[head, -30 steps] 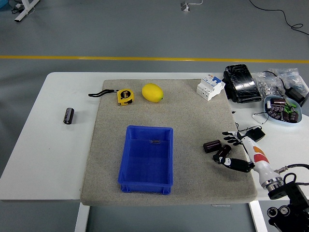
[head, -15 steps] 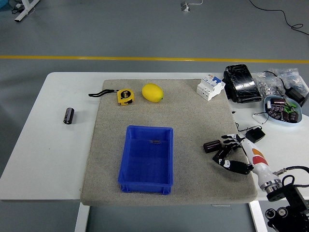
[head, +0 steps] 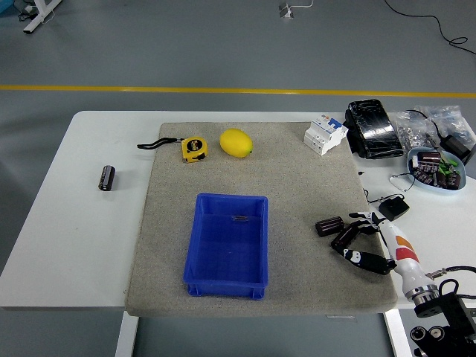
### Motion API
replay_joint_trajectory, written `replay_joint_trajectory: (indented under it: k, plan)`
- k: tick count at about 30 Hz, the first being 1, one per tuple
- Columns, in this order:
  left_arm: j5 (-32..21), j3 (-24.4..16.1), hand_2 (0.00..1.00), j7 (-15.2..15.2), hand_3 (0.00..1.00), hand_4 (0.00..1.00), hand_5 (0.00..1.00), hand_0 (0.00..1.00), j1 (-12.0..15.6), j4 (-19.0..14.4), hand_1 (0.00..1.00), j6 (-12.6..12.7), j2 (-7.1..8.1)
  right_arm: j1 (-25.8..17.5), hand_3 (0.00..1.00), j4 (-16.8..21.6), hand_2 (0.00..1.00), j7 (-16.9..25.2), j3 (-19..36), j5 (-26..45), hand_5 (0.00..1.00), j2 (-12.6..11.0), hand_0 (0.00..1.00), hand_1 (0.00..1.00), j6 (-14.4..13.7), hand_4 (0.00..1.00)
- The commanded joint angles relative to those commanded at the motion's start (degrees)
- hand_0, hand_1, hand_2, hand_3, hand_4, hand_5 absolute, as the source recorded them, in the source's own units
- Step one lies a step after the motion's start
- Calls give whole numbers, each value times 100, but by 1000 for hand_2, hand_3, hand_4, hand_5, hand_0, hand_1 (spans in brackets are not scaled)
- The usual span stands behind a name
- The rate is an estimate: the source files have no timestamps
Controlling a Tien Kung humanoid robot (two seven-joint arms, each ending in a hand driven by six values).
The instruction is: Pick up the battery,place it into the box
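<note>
1. hardly any lettering can be read; the yellow tape measure (head: 193,148) shows a dark face panel with a readable 5.
2. the white tabletop (head: 74,238) carries a grey, felt-like mat (head: 297,193), rectangular with a coarse, matte surface.
3. a blue plastic box (head: 226,245), open-topped with straight walls, sits on the mat at about 7 o'clock from its middle; a small dark item lies inside near its far wall.
4. two dark cylindrical batteries lie on the mat near its 4 o'clock edge: one battery (head: 328,225) lies free, and a second battery (head: 344,236) lies just beside it, toward the robot.
5. the right hand (head: 366,242), black-fingered with a white, red and yellow wrist shell, curls its fingers around the second battery, thumb below and fingers above; whether the grip is fully closed i cannot tell.
6. a third dark battery (head: 107,178) lies alone on bare tabletop at 9 o'clock, well apart from the mat.
7. a smooth oval lemon (head: 236,143) rests just beside the tape measure at the mat's 12 o'clock edge.
8. a white circuit breaker (head: 325,134) sits at the mat's 1 o'clock corner, with a glossy black wrapped pack (head: 372,128) beside it.
9. open mat lies between box and right hand.
</note>
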Motion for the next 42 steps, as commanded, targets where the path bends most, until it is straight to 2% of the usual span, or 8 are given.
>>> replay_joint_trajectory:
  k: [7,8,14,25,26,31,32,42]
  plan:
    - [24,-6,731,5,748,700,838,724,1,-1,670,-6,2,22,671,-18,579,34,-103,68,251,8,493,510,-17,998]
    - [21,-6,730,5,746,699,835,724,1,-1,670,-6,2,24,648,-28,555,37,-111,81,234,9,412,495,-21,998]
    - [21,-3,730,6,746,697,833,724,3,-2,669,-5,1,28,601,-75,528,45,-156,167,203,10,355,465,-82,998]
    - [37,-6,730,11,746,696,831,724,8,-2,669,-10,3,43,555,-105,506,66,-204,315,158,28,324,447,-152,998]
    - [34,-4,731,10,746,696,831,724,10,-2,669,-10,3,41,529,-108,493,67,-206,320,87,29,318,435,-152,932]
    - [69,-23,731,26,746,696,831,724,21,-6,669,-12,8,34,529,-114,493,65,-235,327,87,34,318,435,-146,932]
    - [73,-26,730,28,745,696,830,724,24,-6,669,-12,9,32,512,-112,484,65,-242,332,27,36,322,429,-145,839]
    - [127,-67,731,49,745,696,830,724,36,-8,669,-11,14,20,506,-31,479,68,-287,342,9,30,323,426,-171,807]
